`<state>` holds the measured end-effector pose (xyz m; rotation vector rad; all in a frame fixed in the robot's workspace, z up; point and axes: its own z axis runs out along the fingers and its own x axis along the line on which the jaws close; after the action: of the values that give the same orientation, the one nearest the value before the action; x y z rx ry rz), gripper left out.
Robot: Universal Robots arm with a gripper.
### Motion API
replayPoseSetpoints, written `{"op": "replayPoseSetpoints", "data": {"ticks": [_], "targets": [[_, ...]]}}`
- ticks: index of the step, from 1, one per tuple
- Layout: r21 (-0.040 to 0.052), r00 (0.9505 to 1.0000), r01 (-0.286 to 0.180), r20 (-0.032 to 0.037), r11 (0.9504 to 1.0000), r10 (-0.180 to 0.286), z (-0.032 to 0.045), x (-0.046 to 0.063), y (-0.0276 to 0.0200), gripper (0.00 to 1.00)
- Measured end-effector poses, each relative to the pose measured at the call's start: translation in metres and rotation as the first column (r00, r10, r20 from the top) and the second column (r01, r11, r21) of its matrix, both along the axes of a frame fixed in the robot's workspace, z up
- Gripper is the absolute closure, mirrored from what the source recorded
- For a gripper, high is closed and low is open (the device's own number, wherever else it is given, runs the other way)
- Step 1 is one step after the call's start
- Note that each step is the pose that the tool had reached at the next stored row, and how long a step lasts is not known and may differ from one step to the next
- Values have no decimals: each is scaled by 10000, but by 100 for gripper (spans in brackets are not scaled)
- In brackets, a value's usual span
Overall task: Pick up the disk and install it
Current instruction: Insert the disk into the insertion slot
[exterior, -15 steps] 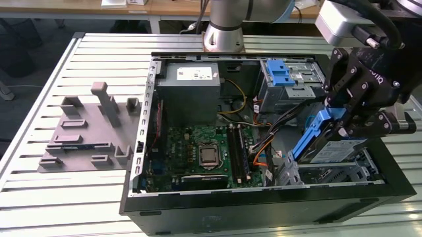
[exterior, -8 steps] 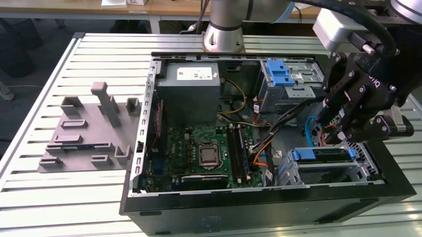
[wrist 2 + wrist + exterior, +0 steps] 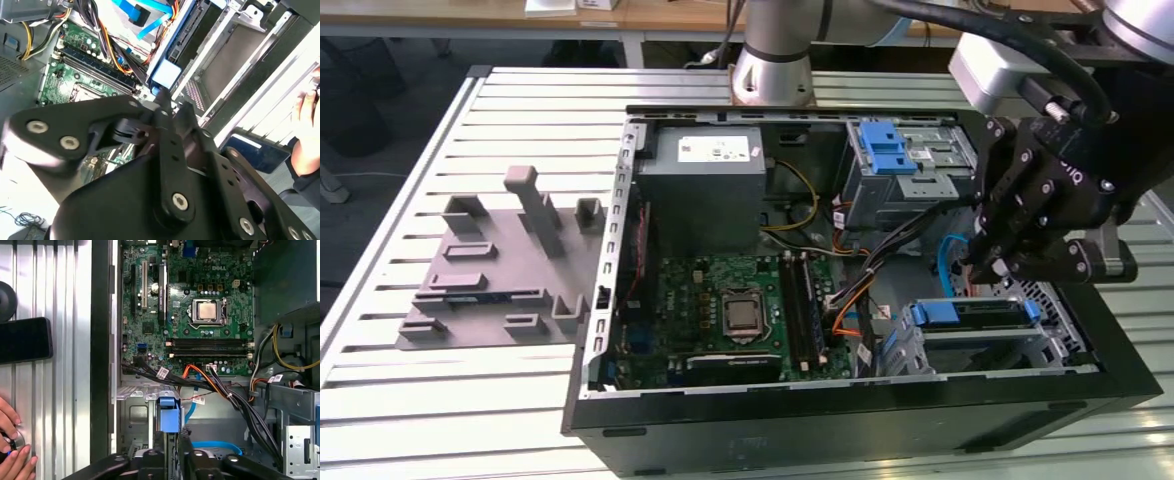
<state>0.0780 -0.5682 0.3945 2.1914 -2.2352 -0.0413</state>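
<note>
We judge the install step in hand: the disk [image 3: 971, 313] lies at the top of the drive cage [image 3: 901, 350] inside the open computer case [image 3: 607, 300], the gripper [image 3: 991, 272] just over it, whether clenched on it we cannot tell, and seating it calls for a square, straight push.

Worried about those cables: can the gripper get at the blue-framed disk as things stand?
Probably yes. The gripper hangs just above the disk in the open case, and the cables lie to the exterior view's left of it, not between them.
</note>
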Motion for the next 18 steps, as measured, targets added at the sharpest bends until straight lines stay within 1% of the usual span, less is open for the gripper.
{"op": "replayPoseSetpoints", "data": {"ticks": [1, 2, 4, 6, 13, 18], "targets": [[-1, 10000, 0, 0, 10000, 0, -6, 0, 0, 76], [0, 10000, 0, 0, 10000, 0, -14, 0, 0, 76], [0, 10000, 0, 0, 10000, 0, -32, 0, 0, 87], [0, 10000, 0, 0, 10000, 0, -51, 0, 0, 89], [0, 10000, 0, 0, 10000, 0, -120, 0, 0, 89], [0, 10000, 0, 0, 10000, 0, -147, 0, 0, 89]]}}
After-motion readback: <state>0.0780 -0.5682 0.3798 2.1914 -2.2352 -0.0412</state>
